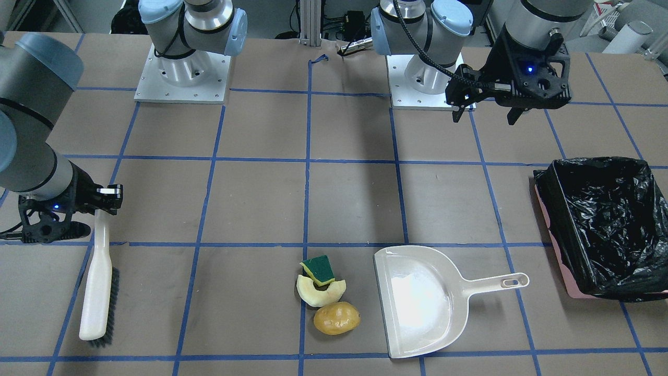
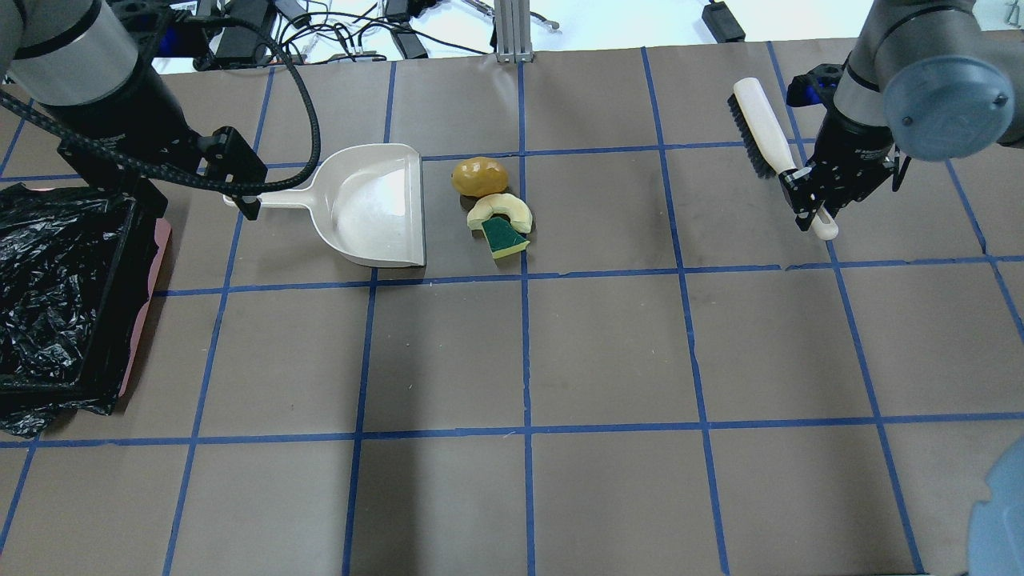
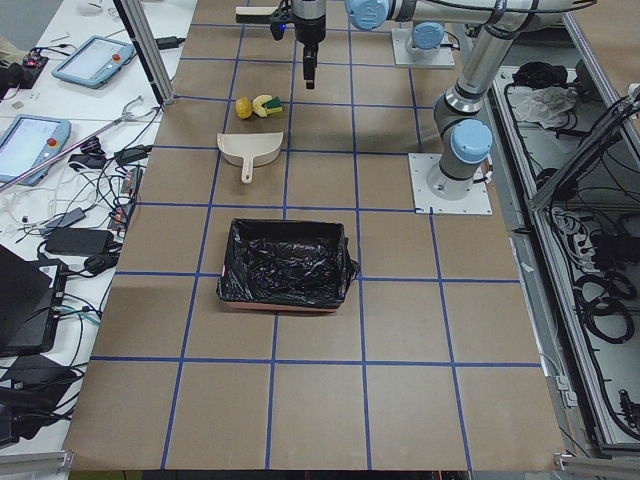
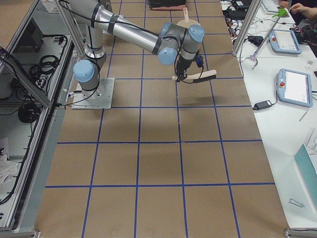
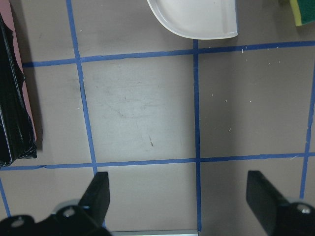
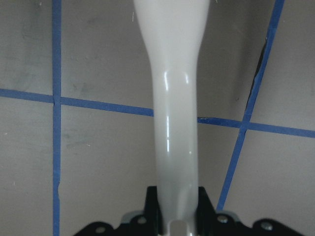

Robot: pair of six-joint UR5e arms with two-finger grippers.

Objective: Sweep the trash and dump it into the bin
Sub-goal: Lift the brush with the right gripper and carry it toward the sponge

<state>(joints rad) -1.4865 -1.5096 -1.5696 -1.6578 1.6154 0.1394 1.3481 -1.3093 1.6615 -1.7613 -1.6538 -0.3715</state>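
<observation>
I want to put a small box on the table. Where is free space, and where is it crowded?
Free: the wide band of table on the robot's side, right of the bin; also the squares between the trash and the brush. Crowded: around the dustpan, with the trash close by its mouth.

From my station I see the table (image 2: 608, 352) covered in brown paper and marked into squares by blue tape (image 2: 526, 352). A pale dustpan (image 1: 420, 303) lies flat on it, its handle pointing toward the table's left end. A brush (image 1: 98, 282) with a white handle has its dark bristles turned sideways. An aluminium post (image 2: 510, 28) stands at the far edge. Two tablets (image 3: 30, 145) and loose cables (image 3: 70, 230) sit on the side bench.
</observation>
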